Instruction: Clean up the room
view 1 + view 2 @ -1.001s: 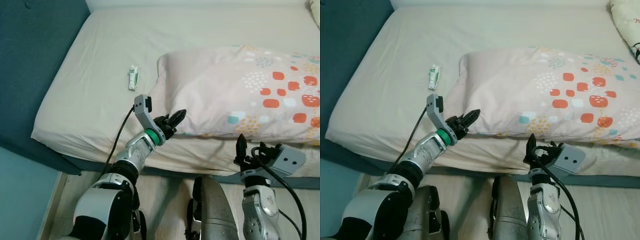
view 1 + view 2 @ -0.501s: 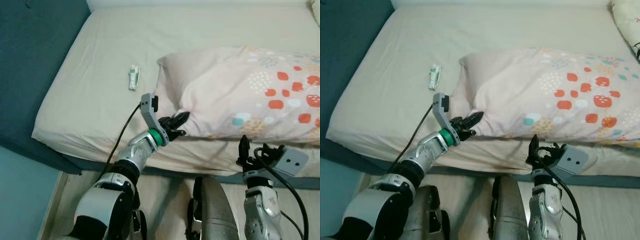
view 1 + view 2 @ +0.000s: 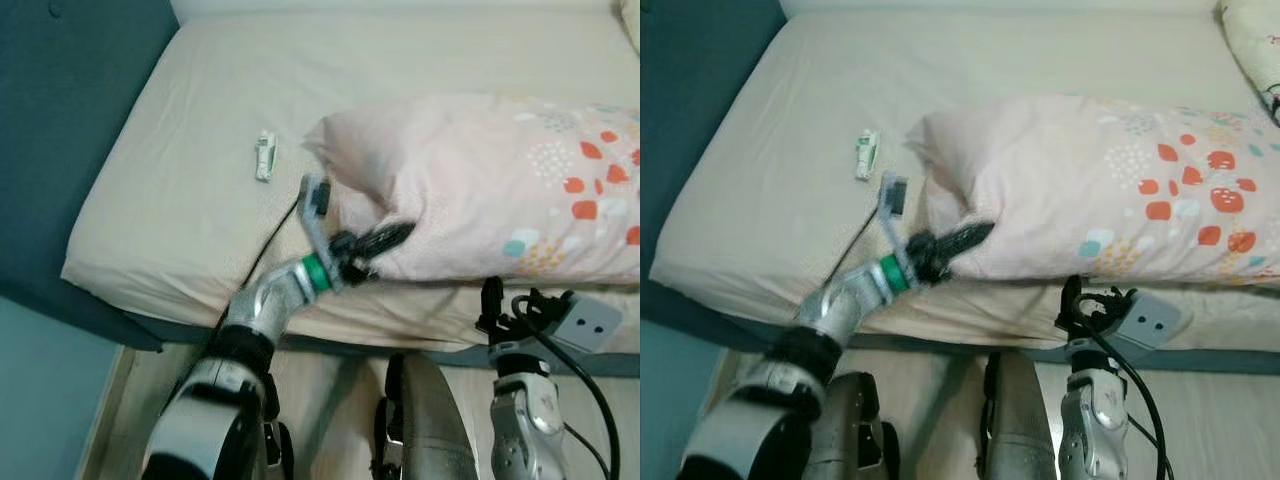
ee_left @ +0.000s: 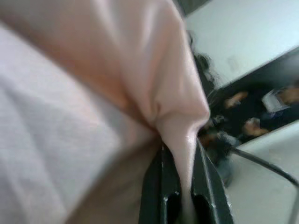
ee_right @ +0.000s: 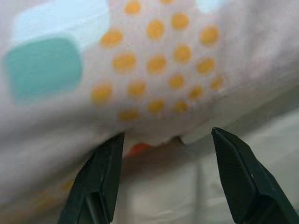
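Left wrist view: the two black fingers (image 4: pixel 161 186) of the left gripper (image 3: pixel 385 240) are pinched on a fold of pale pink fabric, a detail the head views blur; it also catches a dark cluttered background past the fold. Right wrist view: right gripper (image 5: pixel 168 179) has its fingers spread wide apart, gripping nothing, close under the pillow's printed edge with orange dots and a teal patch. Head views: one pillow (image 3: pixel 500 190) lies on the bed (image 3: pixel 190 190), toward the robot's right side, pale pink with red, teal and dotted patches; its near left corner is bunched where the left gripper clamps it. One small white-and-green packet (image 3: pixel 264 157) lies on the sheet just left of the pillow, apart from it. The right gripper sits at the mattress edge below the pillow.
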